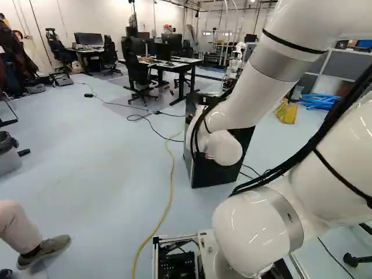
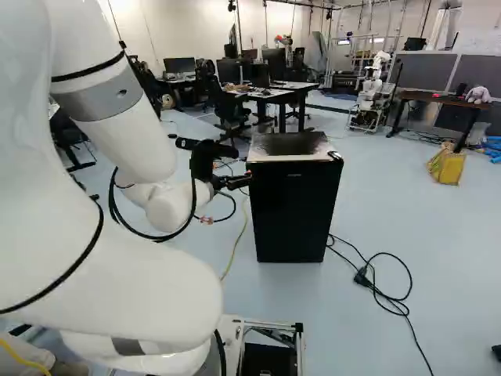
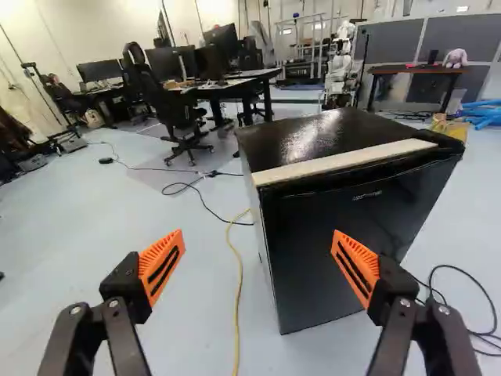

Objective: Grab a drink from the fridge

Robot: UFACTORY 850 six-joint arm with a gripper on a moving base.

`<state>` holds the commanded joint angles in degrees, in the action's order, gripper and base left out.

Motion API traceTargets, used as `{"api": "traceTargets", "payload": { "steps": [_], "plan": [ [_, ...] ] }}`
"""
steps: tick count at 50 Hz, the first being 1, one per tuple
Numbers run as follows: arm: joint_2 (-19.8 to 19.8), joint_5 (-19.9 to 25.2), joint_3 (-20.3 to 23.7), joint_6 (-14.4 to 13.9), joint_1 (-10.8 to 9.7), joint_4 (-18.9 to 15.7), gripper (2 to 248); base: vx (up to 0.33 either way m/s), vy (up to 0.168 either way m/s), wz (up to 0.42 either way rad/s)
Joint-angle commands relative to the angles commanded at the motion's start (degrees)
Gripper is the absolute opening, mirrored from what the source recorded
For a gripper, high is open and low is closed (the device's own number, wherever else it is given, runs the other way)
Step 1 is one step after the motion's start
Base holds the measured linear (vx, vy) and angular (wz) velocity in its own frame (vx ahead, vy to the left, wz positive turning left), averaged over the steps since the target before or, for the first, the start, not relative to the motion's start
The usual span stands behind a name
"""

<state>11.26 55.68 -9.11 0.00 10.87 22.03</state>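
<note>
Hand stands wide, its orange pads well apart, near the front of the black fridge. The fridge is upright on the floor, its door closed. Beside the fridge runs a yellow cable; on its other side lies a looped black cable. Behind it stands a desk.

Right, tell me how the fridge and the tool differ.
The fridge has its door shut, while the tool stands open. The fridge stands on the floor; the tool is held off it by the arm. The fridge's door is black, whereas the tool's pads are orange. Both have black bodies.
</note>
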Motion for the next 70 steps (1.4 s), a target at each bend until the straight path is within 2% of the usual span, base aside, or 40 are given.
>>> {"api": "traceTargets", "payload": {
  "steps": [18, 45, 70],
  "plan": [
    [-2.73, 1.91, -2.31, 0.00, 2.67, 5.48, 247, 0.000, 0.000, 0.000],
    [-11.23, 6.19, -6.36, 0.00, 5.75, 11.84, 247, 0.000, 0.000, 0.000],
    [-17.49, 11.13, -8.54, 0.00, 8.28, 16.58, 247, 0.000, 0.000, 0.000]
  ]
}}
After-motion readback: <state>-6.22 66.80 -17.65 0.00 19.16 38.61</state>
